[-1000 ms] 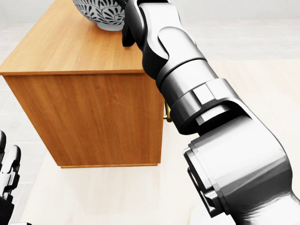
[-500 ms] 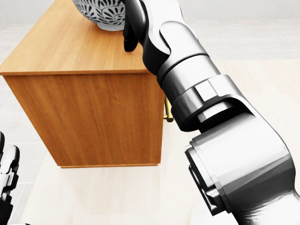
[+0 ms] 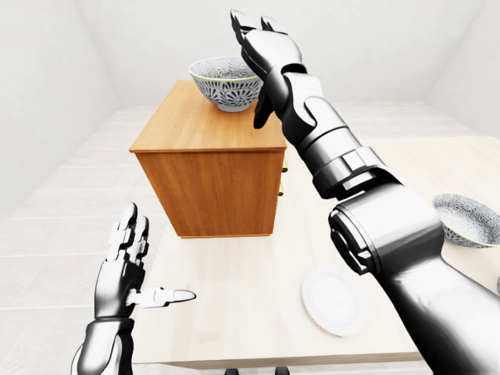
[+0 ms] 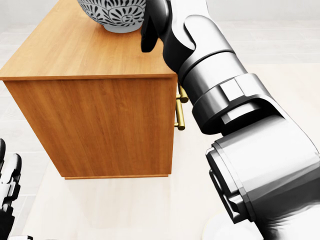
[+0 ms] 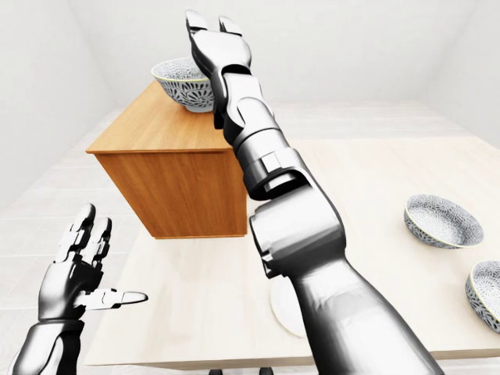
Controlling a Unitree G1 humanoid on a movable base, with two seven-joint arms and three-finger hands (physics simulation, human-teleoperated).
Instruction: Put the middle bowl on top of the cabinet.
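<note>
Patterned bowl on the cabinet top, right robot hand open beside it
Nearest, the left robot hand hangs with fingers spread, empty, at the worktop's near edge; a white plate lies to its right, two more bowls at the right-eye view's right edge. Farther off the wooden cabinet carries the bowl upright toward its far end, the right robot hand raised just right of its rim, fingers apart, clasping nothing
</note>
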